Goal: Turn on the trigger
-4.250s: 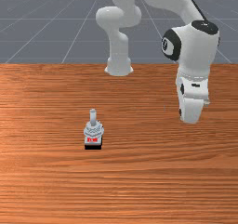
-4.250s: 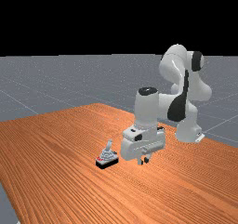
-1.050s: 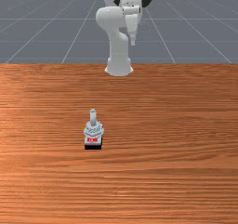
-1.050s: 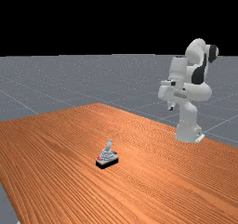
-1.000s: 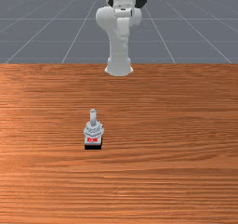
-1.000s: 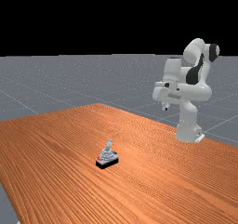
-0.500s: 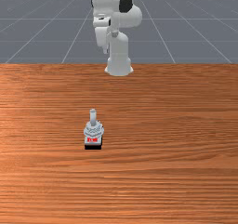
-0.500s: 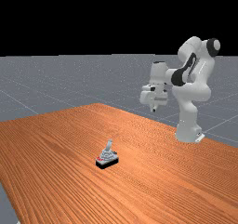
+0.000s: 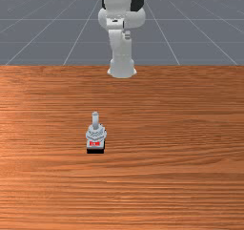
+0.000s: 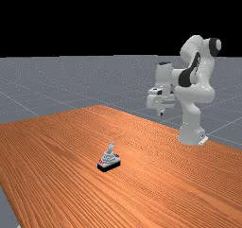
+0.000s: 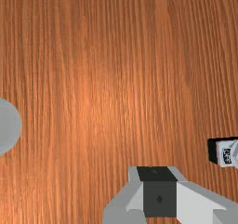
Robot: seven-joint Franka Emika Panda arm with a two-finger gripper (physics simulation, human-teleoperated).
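High near the arm's base, my gripper [image 10: 161, 113] points downward in the far view, well above the tabletop and apart from the trigger. In the wrist view the gripper [image 11: 159, 186] is shut, its fingers together with nothing seen between them. The trigger, a grey joystick on a black base with red marks, stands on the table in the front view [image 9: 96, 134], left of the middle, its stick upright. The far view has the trigger [image 10: 109, 162] lower left of my hand. Part of the trigger [image 11: 226, 156] shows off to one side of the fingers.
The wooden table [image 9: 167, 143] spreads around the trigger. The arm's base [image 10: 191, 133] stands at the table's back edge. A rounded grey shape [image 11: 8, 127] lies on the opposite side of the wrist view from the trigger; I cannot tell what it is.
From low at the front view's right, my hand has risen and gone back toward the base, lately shifting slightly toward the front view's right. The fingertips, apart at first, are together. The trigger has not moved.
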